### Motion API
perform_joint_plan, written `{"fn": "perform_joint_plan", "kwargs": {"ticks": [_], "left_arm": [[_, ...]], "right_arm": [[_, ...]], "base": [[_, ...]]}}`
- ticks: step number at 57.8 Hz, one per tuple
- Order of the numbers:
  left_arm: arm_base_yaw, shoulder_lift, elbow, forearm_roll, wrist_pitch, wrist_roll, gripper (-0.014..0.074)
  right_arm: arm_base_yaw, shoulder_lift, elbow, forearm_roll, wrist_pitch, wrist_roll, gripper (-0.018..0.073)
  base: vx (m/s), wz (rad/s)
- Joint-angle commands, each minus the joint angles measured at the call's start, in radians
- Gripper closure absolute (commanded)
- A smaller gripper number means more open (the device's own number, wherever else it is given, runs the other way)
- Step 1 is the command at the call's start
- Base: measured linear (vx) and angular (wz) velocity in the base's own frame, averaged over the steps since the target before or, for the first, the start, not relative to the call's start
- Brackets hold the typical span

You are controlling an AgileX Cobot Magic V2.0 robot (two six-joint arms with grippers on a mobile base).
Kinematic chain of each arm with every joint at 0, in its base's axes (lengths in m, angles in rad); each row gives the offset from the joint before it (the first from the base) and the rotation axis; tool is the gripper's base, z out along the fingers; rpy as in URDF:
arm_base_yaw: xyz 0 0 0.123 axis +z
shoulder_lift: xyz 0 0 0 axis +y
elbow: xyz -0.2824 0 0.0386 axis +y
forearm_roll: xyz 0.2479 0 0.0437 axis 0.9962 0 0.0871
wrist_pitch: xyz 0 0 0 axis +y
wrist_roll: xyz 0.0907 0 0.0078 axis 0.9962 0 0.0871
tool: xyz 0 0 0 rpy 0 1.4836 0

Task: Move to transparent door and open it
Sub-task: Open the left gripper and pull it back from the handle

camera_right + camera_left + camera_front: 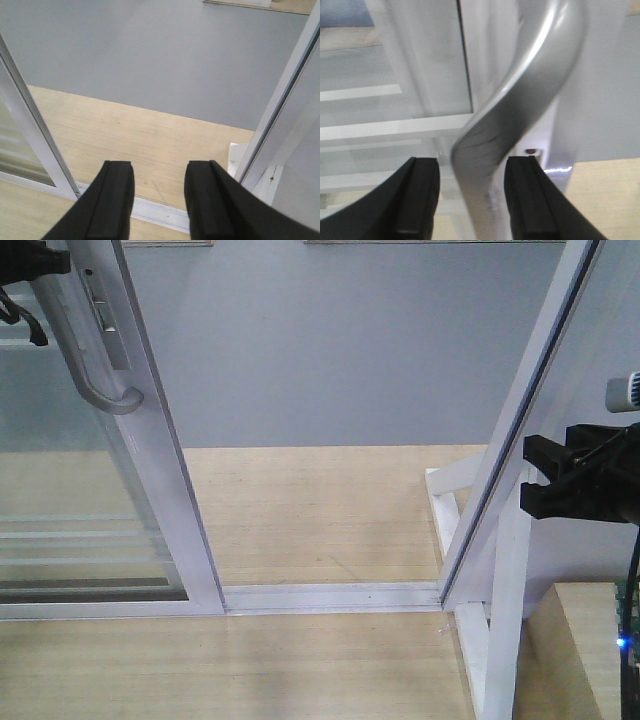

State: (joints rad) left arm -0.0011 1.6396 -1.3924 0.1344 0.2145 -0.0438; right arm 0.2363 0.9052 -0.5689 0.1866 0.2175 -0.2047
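Observation:
The transparent door (60,490) stands at the left, its clear glass crossed by thin white bars inside a white frame. On its right stile sit a lock plate (105,320) and a curved grey handle (95,380). My left gripper (45,262) is up at that handle. In the left wrist view the handle (530,95) runs down between the black fingers (420,195) of the left gripper (472,172), which is open, with a gap on each side. My right gripper (540,480) hangs at the right, open and holding nothing (159,172).
A white floor track (330,595) spans the gap between the door and a slanted white-framed glass panel (520,410) on the right. White braces (500,590) prop that panel. A wooden block (580,640) sits at the lower right. Wood flooring, then grey floor, lies beyond.

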Motion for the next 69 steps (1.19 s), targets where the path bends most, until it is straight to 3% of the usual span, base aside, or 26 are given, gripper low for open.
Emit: {"fn": "perform_joint_plan", "kwargs": {"ticks": [1,26,40,55,63,69], "left_arm": [[-0.030,-0.087,-0.032,-0.038,-0.046,0.000,0.0174],[-0.129,-0.174,-0.031,-0.062,0.190,0.010,0.0174],[-0.130,-0.257,-0.031,-0.179,0.247,0.018,0.0174],[-0.130,-0.339,-0.032,-0.176,0.435,-0.002,0.0174],[-0.129,-0.369,-0.035,-0.123,0.573,-0.011,0.0198],[-0.129,-0.388,-0.035,-0.127,0.637,-0.011,0.0232]], "right_arm": [[-0.006,-0.012,-0.029,-0.005,-0.072,-0.005,0.0229],[-0.006,-0.012,-0.029,-0.004,-0.072,-0.004,0.0229],[-0.006,-0.012,-0.029,-0.004,-0.072,-0.004,0.0229],[-0.006,-0.012,-0.029,-0.004,-0.072,-0.004,0.0229],[-0.006,-0.012,-0.029,-0.004,-0.072,-0.004,0.0229],[-0.006,-0.012,-0.029,-0.004,-0.072,-0.004,0.0229]], "base": [[0.00,0.00],[0.00,0.00],[0.00,0.00],[0.00,0.00],[0.00,0.00],[0.00,0.00]]}}
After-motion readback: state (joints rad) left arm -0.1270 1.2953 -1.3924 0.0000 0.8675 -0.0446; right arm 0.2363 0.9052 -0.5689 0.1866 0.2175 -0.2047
